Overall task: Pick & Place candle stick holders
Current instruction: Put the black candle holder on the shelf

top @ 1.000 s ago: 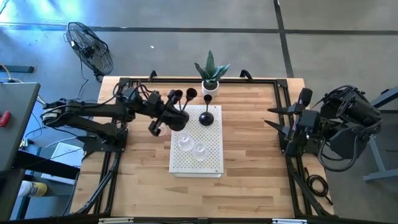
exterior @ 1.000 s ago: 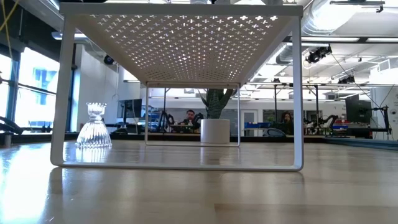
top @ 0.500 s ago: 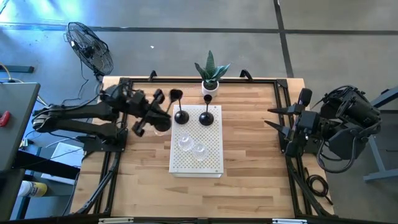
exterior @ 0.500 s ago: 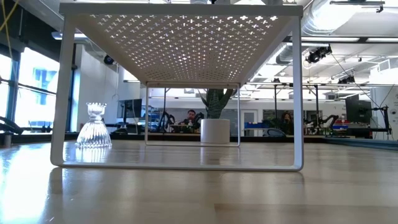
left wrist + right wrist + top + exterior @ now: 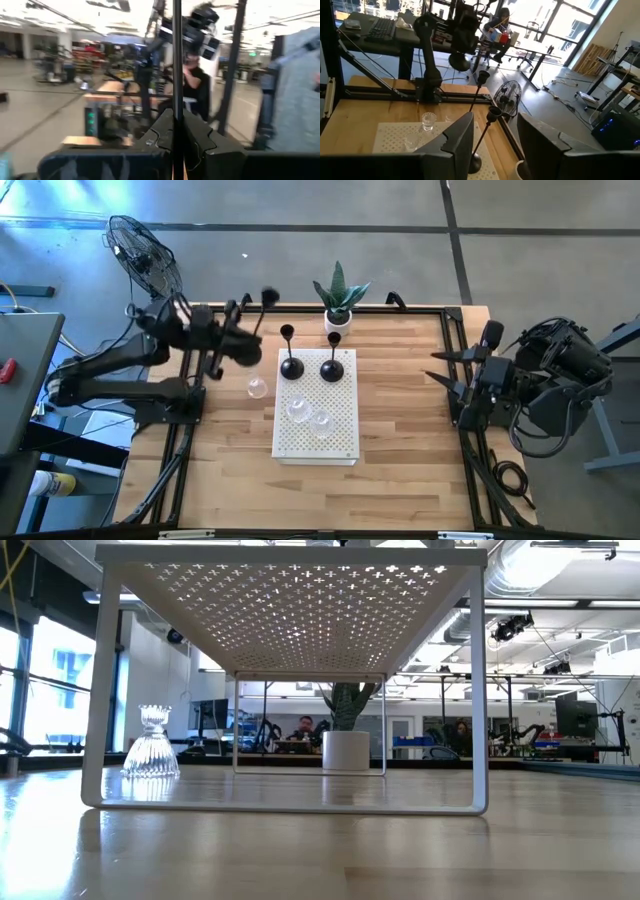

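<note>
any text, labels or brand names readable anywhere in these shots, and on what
None can be read.
The black holders, the glass holders, the white rack and the plant pot carry no lettering.
Left gripper and right gripper: no markings can be made out.
Screens and signs in the room behind, in the low and wrist views: too small or blurred to read.

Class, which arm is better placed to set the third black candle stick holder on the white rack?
Left: the left pincer is shut on the black holder beside the white rack; the right pincer waits open at the table's right edge.
</note>
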`<state>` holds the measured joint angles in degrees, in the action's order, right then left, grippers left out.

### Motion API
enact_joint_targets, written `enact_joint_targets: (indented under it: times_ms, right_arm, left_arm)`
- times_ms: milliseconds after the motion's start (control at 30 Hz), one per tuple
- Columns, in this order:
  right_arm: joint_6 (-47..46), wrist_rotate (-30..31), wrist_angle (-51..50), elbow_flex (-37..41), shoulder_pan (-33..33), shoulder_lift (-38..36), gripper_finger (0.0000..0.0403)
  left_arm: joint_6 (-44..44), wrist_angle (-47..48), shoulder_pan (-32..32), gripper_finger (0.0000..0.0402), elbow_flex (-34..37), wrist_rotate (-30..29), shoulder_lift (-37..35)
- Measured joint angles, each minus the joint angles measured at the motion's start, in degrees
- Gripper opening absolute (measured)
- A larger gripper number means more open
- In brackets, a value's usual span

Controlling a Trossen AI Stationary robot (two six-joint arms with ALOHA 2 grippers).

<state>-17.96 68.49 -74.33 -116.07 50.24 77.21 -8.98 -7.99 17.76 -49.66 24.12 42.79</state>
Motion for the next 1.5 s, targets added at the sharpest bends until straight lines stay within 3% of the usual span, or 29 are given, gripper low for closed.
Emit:
enact_joint_targets:
  times_ms: [167, 367, 500, 733, 933, 1500]
  right_arm:
    - [0.1, 0.2, 0.0, 0.0, 0.0, 0.0, 0.0144]
    - [0.0, 0.3, 0.0, 0.0, 0.0, 0.0, 0.0144]
    - [-0.1, 0.4, 0.0, 0.0, 0.0, 0.0, 0.0144]
    - [-0.2, 0.5, 0.0, 0.0, 0.0, 0.0, 0.0144]
    - [-0.1, 2.5, 0.0, 0.0, 0.0, 0.0, 0.0144]
    - [-0.1, 4.2, 0.0, 0.0, 0.0, 0.0, 0.0144]
  left_arm:
    - [-0.2, 0.7, 12.2, 0.001, -4.5, 9.0, 2.3]
    - [-5.5, 0.4, 30.8, 0.001, -8.5, 26.7, 8.6]
    - [-10.0, -7.2, 37.9, 0.001, -9.8, 34.4, 13.8]
    - [-18.2, -24.1, 40.9, 0.001, -9.8, 40.0, 23.1]
    - [-20.0, -30.2, 40.8, 0.001, -9.7, 41.1, 31.5]
    - [-18.7, -31.8, 38.9, 0.001, -19.5, 52.0, 47.6]
